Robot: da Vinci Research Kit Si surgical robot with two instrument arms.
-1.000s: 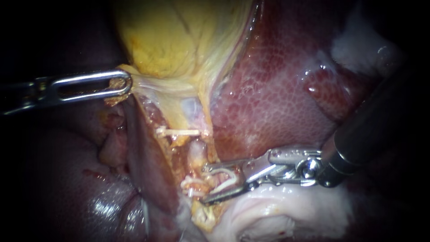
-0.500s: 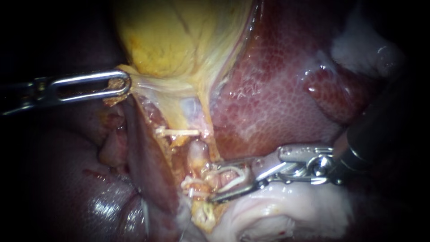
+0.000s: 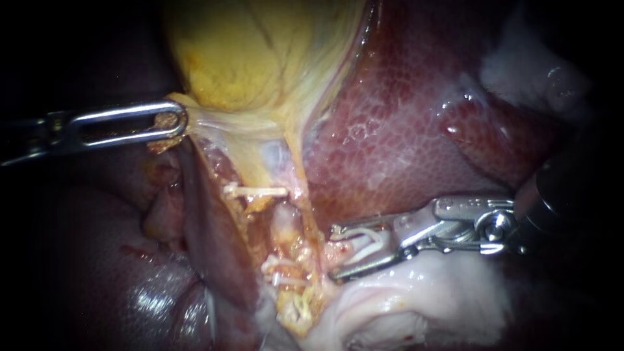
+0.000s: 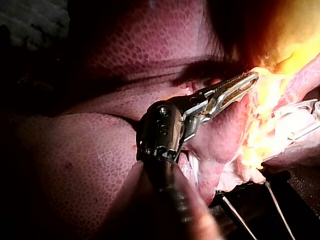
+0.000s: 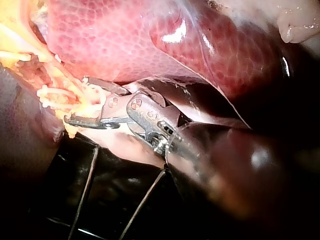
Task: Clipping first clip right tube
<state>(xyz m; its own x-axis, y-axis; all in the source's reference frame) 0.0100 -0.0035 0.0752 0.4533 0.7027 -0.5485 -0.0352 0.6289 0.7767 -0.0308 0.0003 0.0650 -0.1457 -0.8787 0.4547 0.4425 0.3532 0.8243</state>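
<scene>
Left instrument (image 3: 175, 121): claw clenched on gallbladder (image 3: 260, 58) edge. Right instrument (image 3: 354, 250): claw spread, grasping white clip (image 3: 370, 234), just beside tube (image 3: 286, 224).

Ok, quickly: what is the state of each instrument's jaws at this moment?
Left instrument: jaws shut on the gallbladder edge.
Right instrument: jaws hold a white clip.

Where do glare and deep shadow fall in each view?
Endoscope view: wet glints on the liver, dark edges. Left wrist view: tissue ahead of the left instrument glares white. Right wrist view: several glints on the liver, darkness under the right instrument.
</scene>
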